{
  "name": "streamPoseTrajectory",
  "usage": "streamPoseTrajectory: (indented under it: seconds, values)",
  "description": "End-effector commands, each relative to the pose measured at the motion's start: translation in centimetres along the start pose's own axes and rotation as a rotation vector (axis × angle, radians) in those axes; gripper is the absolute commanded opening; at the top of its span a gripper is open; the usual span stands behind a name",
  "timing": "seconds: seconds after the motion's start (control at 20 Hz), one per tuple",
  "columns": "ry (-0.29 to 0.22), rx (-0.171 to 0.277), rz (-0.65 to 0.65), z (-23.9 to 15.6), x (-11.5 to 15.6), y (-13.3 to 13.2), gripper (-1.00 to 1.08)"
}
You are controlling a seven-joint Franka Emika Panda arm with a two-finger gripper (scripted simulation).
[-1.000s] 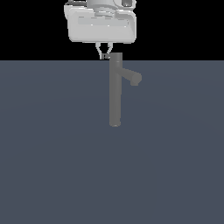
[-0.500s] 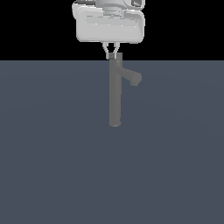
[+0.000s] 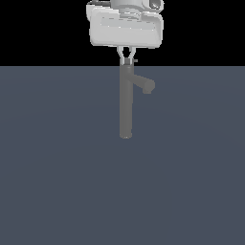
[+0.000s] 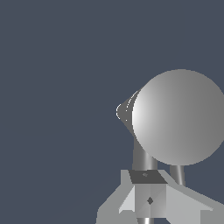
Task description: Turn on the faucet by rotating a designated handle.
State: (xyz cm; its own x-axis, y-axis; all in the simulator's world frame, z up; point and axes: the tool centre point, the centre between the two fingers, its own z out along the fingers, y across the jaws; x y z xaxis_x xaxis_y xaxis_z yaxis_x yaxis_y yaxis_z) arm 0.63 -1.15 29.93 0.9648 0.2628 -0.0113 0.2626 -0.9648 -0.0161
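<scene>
Dark grey floor lies under the faucet (image 3: pixel 126 103). Right at its top hangs the gripper (image 3: pixel 126 59). Its fingers look open, and the handle (image 3: pixel 135 61) pokes out sideways just beside them.

one faucet (image 3: pixel 126 103), one handle (image 3: pixel 134 61), one tool (image 3: pixel 126 59).

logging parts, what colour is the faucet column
Dull dark grey faucet, clearest in the exterior view.

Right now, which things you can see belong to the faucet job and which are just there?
Part of the job:
- faucet
- handle, a thin rod at the faucet's top, barely visible
- gripper, right at the faucet's top

Just there:
- flat grey floor
- nothing else in view
</scene>
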Motion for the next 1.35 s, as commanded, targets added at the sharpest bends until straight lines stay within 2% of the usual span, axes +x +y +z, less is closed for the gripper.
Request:
streamPoseTrajectory:
  seconds: [0.0, 0.25, 0.3, 1.3]
  values:
    - [0.016, -0.015, 0.047, -0.2, 0.3, 4.1, -1.00]
    - [0.012, -0.016, 0.062, -0.2, 0.4, 6.3, -1.00]
    - [-0.012, 0.006, 0.015, 0.0, 0.2, 2.5, -1.00]
    - [0.011, -0.015, 0.060, -0.3, 4.9, 7.4, -1.00]
